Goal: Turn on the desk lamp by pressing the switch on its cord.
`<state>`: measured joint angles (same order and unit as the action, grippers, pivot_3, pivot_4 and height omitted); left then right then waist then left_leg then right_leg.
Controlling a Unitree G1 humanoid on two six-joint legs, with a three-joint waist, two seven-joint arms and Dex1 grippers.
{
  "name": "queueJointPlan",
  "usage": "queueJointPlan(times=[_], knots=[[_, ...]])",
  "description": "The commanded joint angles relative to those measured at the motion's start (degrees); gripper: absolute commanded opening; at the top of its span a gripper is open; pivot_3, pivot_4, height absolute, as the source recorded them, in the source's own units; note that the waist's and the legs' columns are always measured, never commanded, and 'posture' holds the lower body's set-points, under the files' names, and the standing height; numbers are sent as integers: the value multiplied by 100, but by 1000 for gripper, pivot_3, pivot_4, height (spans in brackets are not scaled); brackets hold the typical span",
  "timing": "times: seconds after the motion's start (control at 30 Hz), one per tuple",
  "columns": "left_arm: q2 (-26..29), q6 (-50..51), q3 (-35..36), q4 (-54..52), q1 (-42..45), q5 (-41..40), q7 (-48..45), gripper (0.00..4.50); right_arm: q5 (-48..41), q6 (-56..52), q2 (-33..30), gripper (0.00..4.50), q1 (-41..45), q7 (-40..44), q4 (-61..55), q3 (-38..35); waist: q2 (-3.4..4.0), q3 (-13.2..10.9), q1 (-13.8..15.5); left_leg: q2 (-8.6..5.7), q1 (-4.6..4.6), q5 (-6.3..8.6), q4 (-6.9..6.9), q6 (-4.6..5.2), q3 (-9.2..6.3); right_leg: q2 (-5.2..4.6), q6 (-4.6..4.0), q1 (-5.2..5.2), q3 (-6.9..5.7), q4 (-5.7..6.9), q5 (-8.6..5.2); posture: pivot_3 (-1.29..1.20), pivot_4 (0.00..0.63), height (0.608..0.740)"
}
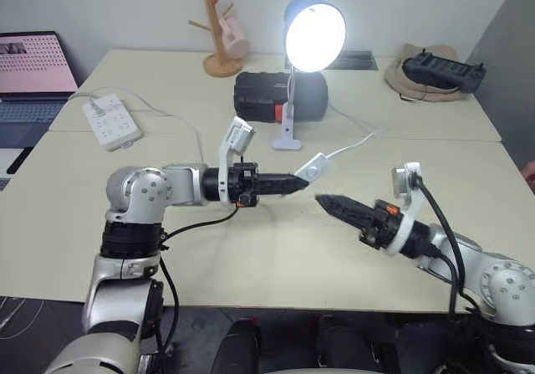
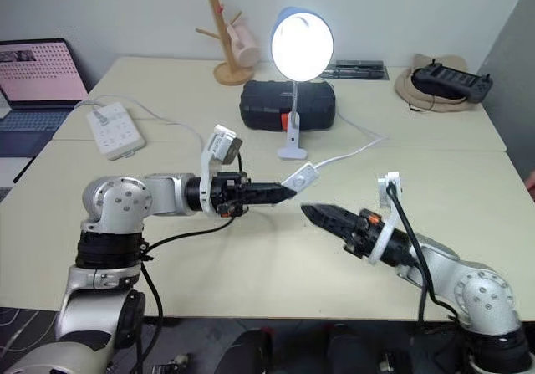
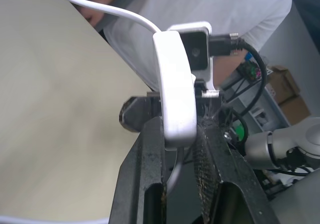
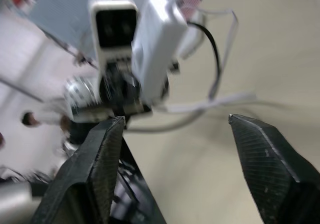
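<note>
lamp (image 1: 314, 35): lit, so the press looks done | switch (image 1: 312, 169): in front of lamp base, lifted off table, clamped in left gripper (image 1: 294, 184) for steadying | right gripper (image 1: 324, 201): jaws apart, empty, just beside switch | cord (image 1: 355, 146): runs toward lamp

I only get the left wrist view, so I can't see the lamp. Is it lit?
Observer: Yes, the desk lamp glows brightly.
Operator: Where's my right hand?
Observer: The right hand hovers open close to the switch, not touching it.
Operator: Where's the cord plugged in?
Observer: I can't trace it all the way, but a white power strip lies on the table's far left.
</note>
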<state>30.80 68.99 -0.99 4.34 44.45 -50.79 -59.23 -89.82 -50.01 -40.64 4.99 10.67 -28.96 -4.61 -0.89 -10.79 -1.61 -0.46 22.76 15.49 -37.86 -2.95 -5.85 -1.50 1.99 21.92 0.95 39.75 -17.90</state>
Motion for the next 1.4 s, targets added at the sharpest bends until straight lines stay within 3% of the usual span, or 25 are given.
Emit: queueJointPlan(times=[0.03,0.13,0.23,0.43,0.5,0.67,0.87,1.07,1.4], knots=[[328,-1248,-670,433,344,966,-819,399,900,-31,-681,4455,-194,764,-236,-424,0,0,2,0,0,0,1,0,3,1,0,0,1,-3,0,0,150,740],[449,-2099,-1103,781,464,1653,-1232,399,1336,42,-946,4455,-247,1067,-251,-568,-2,-2,-4,9,3,0,3,0,3,10,2,-2,2,-20,1,0,150,740],[512,-3596,-1754,1277,480,2810,-1447,399,2145,151,-1313,4455,-163,1309,-490,-547,-2,-3,-8,12,6,0,4,1,6,11,1,1,5,-22,1,0,150,740],[153,-6017,-2409,2710,587,4422,-1225,399,3027,295,-1417,4455,-38,1451,-847,-395,-10,-8,20,11,13,0,1,1,3,10,4,4,2,-25,3,0,150,740],[35,-6569,-2491,3139,629,4734,-1220,1099,3162,298,-1381,4500,-45,1472,-911,-381,-15,-11,23,11,17,0,1,1,1,10,6,5,2,-29,4,0,150,740],[-251,-6816,-2240,3694,842,4743,-1524,1960,3445,285,-1297,4500,-135,1562,-961,-406,-16,-11,26,7,21,0,-3,1,-1,7,9,5,-1,-27,7,0,150,740],[-205,-6779,-1989,3885,1008,4676,-1893,3193,3655,273,-1227,4500,-217,1694,-963,-438,-18,-12,9,9,19,1,-3,2,-1,10,9,4,-2,-25,7,0,150,740],[488,-5835,-1393,3470,1142,4219,-2673,4379,3771,291,-1270,4500,-296,2020,-896,-546,-19,-13,-32,12,18,1,-3,2,0,13,9,8,-1,-18,7,0,150,740],[1924,-5312,-675,2636,686,4272,-2449,4463,4267,535,-1869,4500,-127,3246,-174,-708,-26,-17,-21,14,13,1,-2,2,-2,12,8,8,-1,-12,6,0,150,740]])
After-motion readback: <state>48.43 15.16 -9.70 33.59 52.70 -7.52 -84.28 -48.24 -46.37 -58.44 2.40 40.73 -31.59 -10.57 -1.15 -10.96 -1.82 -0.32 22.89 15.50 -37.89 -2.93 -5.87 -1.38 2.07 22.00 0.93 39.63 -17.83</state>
